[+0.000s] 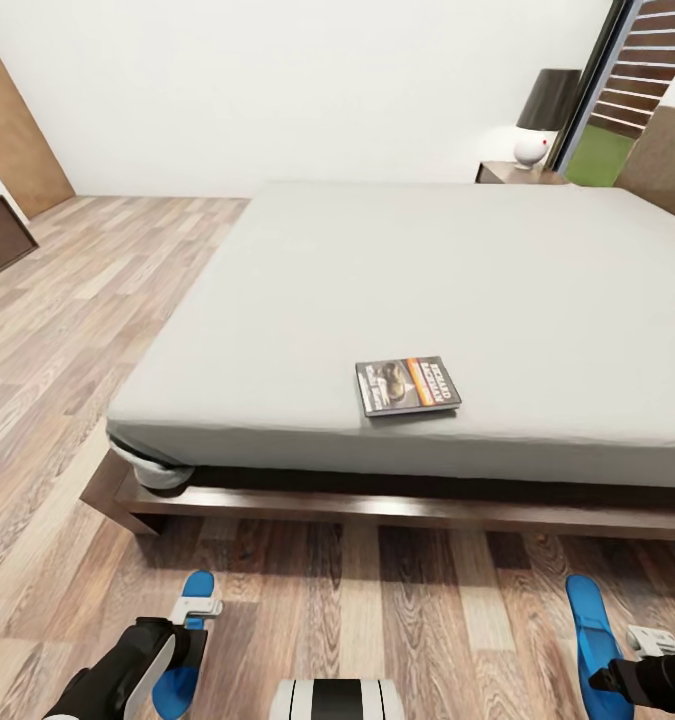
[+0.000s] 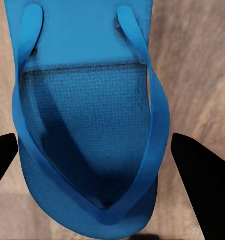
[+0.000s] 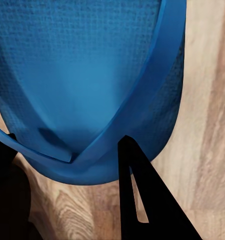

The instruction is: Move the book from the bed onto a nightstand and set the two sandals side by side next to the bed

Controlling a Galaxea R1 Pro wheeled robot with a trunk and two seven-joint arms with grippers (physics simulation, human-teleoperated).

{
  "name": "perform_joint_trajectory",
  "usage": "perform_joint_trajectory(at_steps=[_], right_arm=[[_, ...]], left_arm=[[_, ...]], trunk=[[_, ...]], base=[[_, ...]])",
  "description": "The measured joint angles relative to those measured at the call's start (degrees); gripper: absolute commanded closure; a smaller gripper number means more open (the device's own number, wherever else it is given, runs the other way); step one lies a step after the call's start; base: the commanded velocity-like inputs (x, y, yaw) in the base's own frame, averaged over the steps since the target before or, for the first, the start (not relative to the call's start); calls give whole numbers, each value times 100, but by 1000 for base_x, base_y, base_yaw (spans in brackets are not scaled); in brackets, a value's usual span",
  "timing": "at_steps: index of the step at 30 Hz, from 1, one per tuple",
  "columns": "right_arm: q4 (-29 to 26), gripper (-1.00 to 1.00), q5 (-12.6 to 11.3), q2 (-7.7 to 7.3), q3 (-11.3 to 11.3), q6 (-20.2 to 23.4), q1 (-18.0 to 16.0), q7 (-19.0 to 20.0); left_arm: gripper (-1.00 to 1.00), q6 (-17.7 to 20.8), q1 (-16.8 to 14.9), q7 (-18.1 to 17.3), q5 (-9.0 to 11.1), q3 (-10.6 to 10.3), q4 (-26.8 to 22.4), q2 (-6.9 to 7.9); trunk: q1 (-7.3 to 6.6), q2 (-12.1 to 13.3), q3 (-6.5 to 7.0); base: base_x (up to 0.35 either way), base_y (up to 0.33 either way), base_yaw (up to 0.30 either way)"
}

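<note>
**Both pincers down at the sandals by the foot of the bed**

The book [image 1: 408, 385] lies flat on the grey mattress of the bed [image 1: 397, 290], near the edge closest to the robot, ahead of and between the two pincers. Beyond it, at the far corner of the bed, the nightstand [image 1: 517, 173] carries a dark-shaded lamp [image 1: 544, 118] beside the window [image 1: 617, 80].

On the wood-plank floor [image 1: 67, 330] in front of the bed frame lie the two blue sandals. The left sandal [image 2: 90, 125] sits directly under the left pincer [image 2: 92, 160], whose dark fingers stand spread on either side of its toe end, jaws open. The right sandal [image 3: 87, 80] lies at the right pincer [image 3: 67, 165]; one finger [image 3: 137, 195] overlaps the sandal's rim by the toe post, and I cannot tell whether that pincer grips it. The two sandals lie well apart.
</note>
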Motion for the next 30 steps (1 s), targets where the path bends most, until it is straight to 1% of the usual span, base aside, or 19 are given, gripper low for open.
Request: perform_joint_trajectory(at_steps=[13,14,18,23,25,28,29,30], right_arm=[[6,100,5,0,-1,-2,0,0],[6,100,7,0,1,-3,1,0],[5,100,4,0,2,-5,0,0],[4,100,4,0,-1,-3,0,0],[4,100,3,0,0,-2,0,0],[5,100,4,0,0,-2,0,0],[4,100,3,0,-1,-1,0,0],[4,100,4,0,2,-1,0,0]], left_arm=[[100,12,0,7,-3,8,-1,0],[100,22,0,9,-3,13,-1,1],[100,44,0,18,-5,18,-1,4],[100,-7,0,52,1,19,7,8],[100,-68,0,54,2,19,11,8],[100,-174,-1,113,-14,37,16,52],[100,-256,-1,124,-12,39,16,66],[100,-450,-1,147,-14,41,19,77]], trunk=[[1,0,0],[4,-1,-22],[4,-1,-22],[4,-1,-22],[4,-1,-22],[4,-1,-22],[4,-1,-22],[3,-1,-22]], base=[[3,1,0],[0,0,0],[0,0,0],[0,0,0],[0,0,0],[0,0,0],[0,0,0],[0,0,0]])
